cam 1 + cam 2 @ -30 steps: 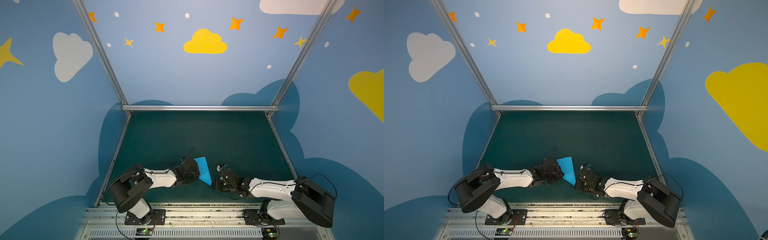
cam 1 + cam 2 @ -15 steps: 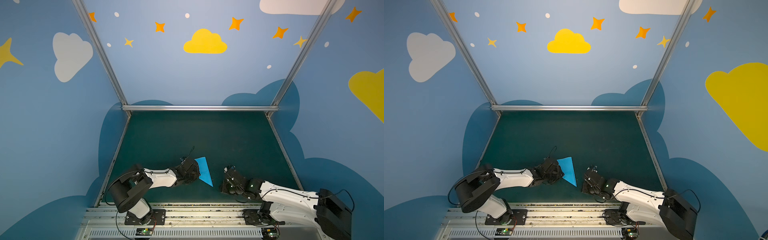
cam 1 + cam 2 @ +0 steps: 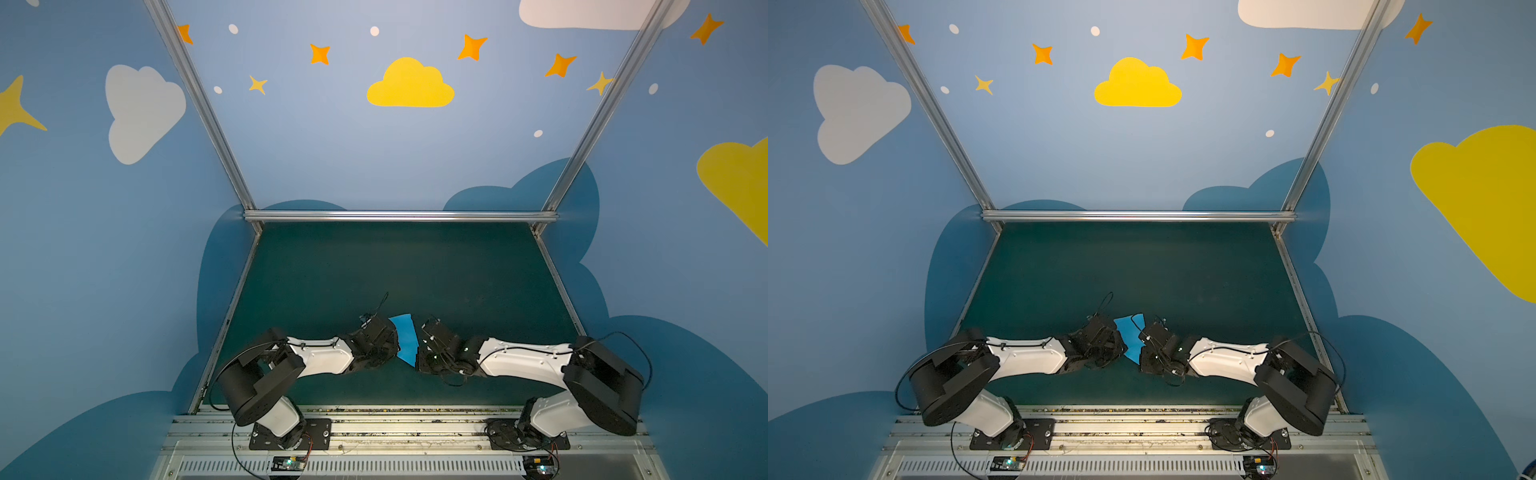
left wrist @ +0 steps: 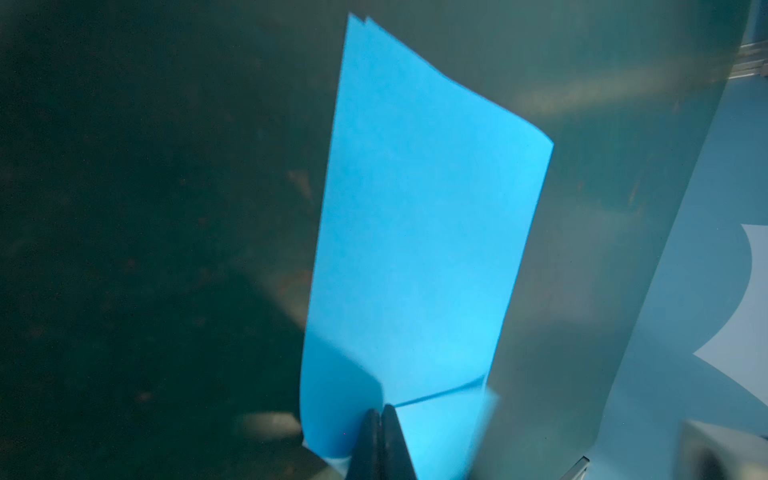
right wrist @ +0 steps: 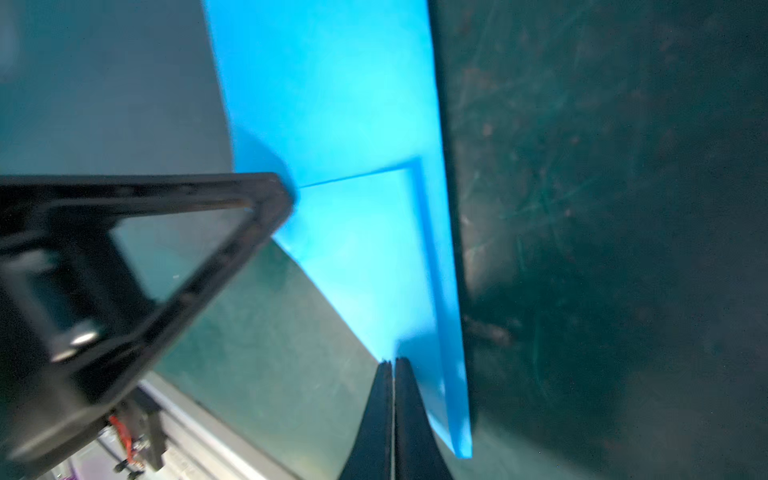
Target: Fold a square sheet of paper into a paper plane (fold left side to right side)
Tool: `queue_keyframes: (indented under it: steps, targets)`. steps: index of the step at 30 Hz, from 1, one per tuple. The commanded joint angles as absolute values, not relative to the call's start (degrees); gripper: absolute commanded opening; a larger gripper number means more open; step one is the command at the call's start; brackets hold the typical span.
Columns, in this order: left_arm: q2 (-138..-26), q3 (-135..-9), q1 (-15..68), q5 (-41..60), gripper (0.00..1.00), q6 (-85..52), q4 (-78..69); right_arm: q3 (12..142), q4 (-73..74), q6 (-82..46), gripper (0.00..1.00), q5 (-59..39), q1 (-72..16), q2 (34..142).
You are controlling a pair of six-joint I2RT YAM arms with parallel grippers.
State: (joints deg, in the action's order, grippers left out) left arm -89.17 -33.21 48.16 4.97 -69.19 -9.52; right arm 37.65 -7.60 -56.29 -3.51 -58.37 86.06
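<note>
Half-fold step: square sheet of paper (image 3: pixel 405 338) is pinched by closed left claw (image 4: pixel 380 415); creasing by closed, empty right claw (image 5: pixel 392 365) is needed.

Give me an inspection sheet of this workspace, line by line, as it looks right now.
Surface: dark green mat, scuffed.
Job's things: blue paper sheet, folded over, between the two grippers.
Clutter: nothing seen.
Grippers: left gripper and right gripper both shut, fingers tipped onto the sheet; whether either pinches it is unclear.
Cables: black cables loop along both arms.
Surroundings: blue walls with painted clouds and stars; aluminium frame.
</note>
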Motion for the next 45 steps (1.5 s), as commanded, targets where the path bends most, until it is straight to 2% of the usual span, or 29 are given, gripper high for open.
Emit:
queue_keyframes:
  steps: [1,5,10,15,24,33,38,45]
  targets:
    - [-89.07,-32.69,47.48,0.92,0.04,-67.24,-0.57,36.69,-5.06,-56.44,0.0,-4.1,-58.1,88.98]
    - [-85.3,-34.4,46.61,0.46,0.04,-60.32,2.25,33.83,-2.28,-57.93,0.0,-4.92,-57.86,90.89]
    - [-79.37,-38.04,46.1,4.59,0.04,-47.43,9.48,31.29,-1.59,-58.89,0.0,-4.53,-57.83,89.36]
    - [-78.19,-38.52,46.23,11.4,0.04,-41.25,10.29,30.5,-2.01,-58.97,0.0,-4.1,-57.88,88.66]
    - [-84.33,-38.52,50.22,17.33,0.04,-41.11,1.42,29.88,-2.2,-59.33,0.0,-3.83,-57.75,88.42]
    - [-90.65,-39.48,52.03,15.72,0.04,-41.47,-0.31,29.98,-2.18,-59.37,0.0,-3.79,-57.66,88.52]
    - [-91.17,-38.93,51.6,12.6,0.04,-41.29,0.75,29.64,-2.33,-59.4,0.0,-3.82,-57.63,88.16]
    - [-89.67,-37.38,50.04,14.02,0.04,-41.14,-1.83,29.33,-2.11,-59.41,0.0,-3.96,-57.63,88.2]
